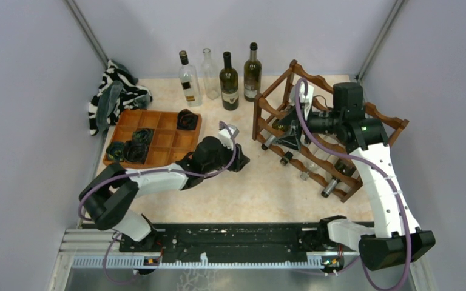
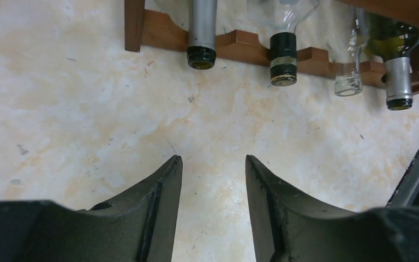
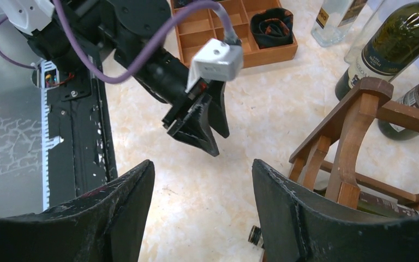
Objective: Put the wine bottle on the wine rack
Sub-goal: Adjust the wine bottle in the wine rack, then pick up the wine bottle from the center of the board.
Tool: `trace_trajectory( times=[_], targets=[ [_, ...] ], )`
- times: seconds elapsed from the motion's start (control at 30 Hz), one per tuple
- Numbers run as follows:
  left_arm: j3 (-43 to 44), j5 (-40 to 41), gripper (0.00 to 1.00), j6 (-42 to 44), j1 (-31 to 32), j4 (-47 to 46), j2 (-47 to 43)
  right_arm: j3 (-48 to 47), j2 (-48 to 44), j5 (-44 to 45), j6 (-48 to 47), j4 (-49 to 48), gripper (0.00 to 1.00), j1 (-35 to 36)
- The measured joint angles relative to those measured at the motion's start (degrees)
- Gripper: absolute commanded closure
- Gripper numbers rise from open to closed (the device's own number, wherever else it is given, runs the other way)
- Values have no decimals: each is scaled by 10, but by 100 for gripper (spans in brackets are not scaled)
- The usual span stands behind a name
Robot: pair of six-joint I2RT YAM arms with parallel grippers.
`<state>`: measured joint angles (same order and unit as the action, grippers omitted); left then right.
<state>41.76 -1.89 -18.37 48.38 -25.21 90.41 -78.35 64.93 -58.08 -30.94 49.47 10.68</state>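
Note:
The dark red-brown wine rack [image 1: 330, 136] stands at the right of the table, with several wine bottles lying in it. Their necks [image 2: 282, 57] poke out over the scalloped front rail [image 2: 240, 42] in the left wrist view. Four more bottles stand upright at the back, among them a dark green one [image 1: 229, 82]. My left gripper [image 1: 240, 161] hovers low over bare tabletop in front of the rack. It is open [image 2: 214, 159] and holds nothing. My right gripper [image 1: 289, 129] hangs over the rack's left end, open [image 3: 203, 164] and empty, and looks down on the left gripper [image 3: 215, 141].
An orange-brown compartment tray [image 1: 158, 142] with dark rolled items lies at the left. A zebra-print cloth [image 1: 116, 94] is bunched in the back left corner. Grey walls close in the table on three sides.

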Motion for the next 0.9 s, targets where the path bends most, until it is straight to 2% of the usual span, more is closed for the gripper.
trace_trajectory(
  times=[0.17,0.3,0.63,0.9],
  targets=[
    [-46,23,18,13,-6,-4,-87,0,-2,0,0,-1,35,0],
    [-78,43,2,16,-16,6,-161,0,-2,2,-1,-1,35,0],
    [-100,85,2,8,-37,78,-344,-19,30,2,6,-22,36,0],
    [-148,100,2,-31,-38,120,-442,-97,111,19,15,-57,36,0]
  ],
)
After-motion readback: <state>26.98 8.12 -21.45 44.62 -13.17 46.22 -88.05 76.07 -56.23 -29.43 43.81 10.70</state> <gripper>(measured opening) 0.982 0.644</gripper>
